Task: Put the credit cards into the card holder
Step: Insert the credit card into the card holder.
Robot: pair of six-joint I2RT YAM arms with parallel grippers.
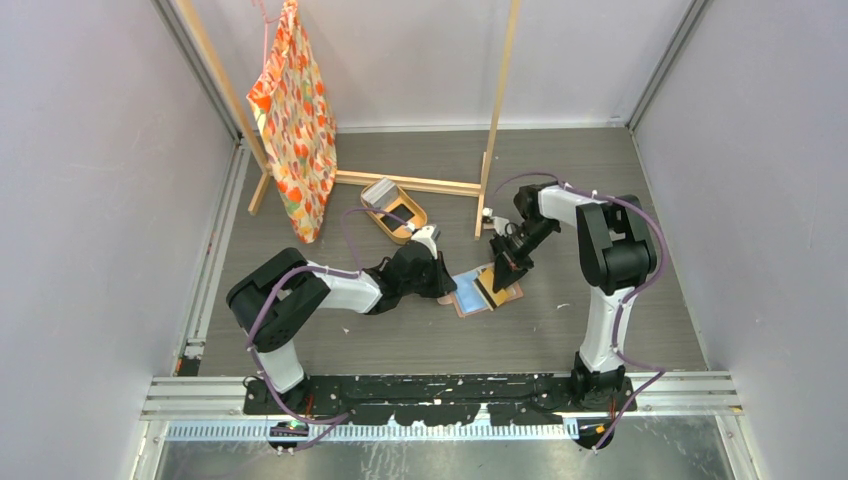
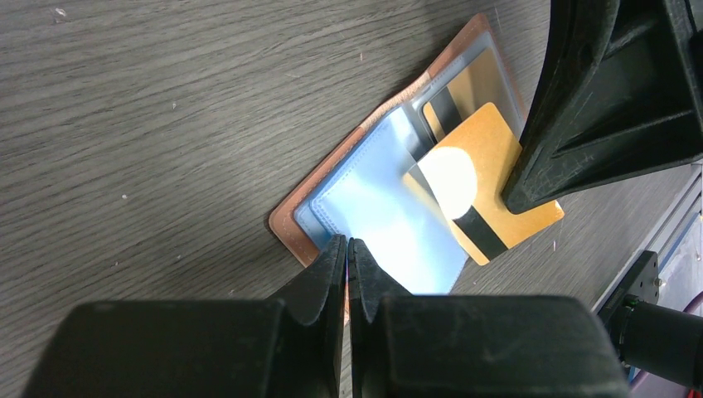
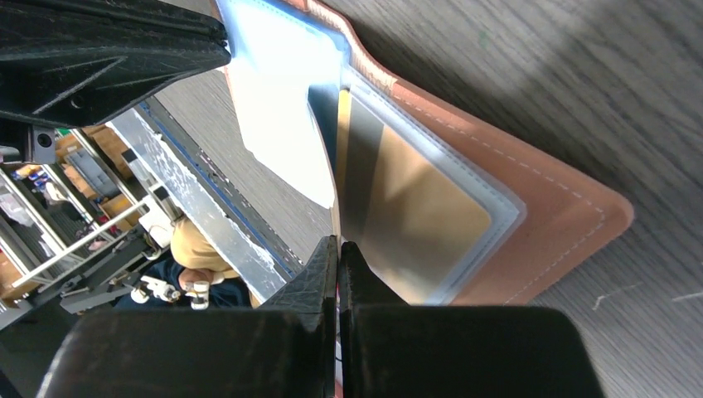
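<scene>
The card holder (image 1: 512, 294), a salmon-brown wallet, lies open on the table, its glossy blue inner pocket (image 2: 373, 207) facing up. My left gripper (image 1: 443, 283) is shut on its near left edge (image 2: 346, 246). My right gripper (image 1: 497, 278) is shut on a gold credit card (image 2: 489, 149) with a black stripe and holds it tilted over the pockets. That card shows edge-on in the right wrist view (image 3: 336, 166) above the fingertips (image 3: 338, 246). Another gold card (image 3: 414, 215) sits inside a clear pocket of the holder (image 3: 564, 224).
An oval tan tray (image 1: 410, 228) with more cards (image 1: 378, 190) stands behind the wallet. A wooden rack (image 1: 497, 120) with a hanging orange patterned bag (image 1: 295, 120) stands at the back. Grey walls close in the sides.
</scene>
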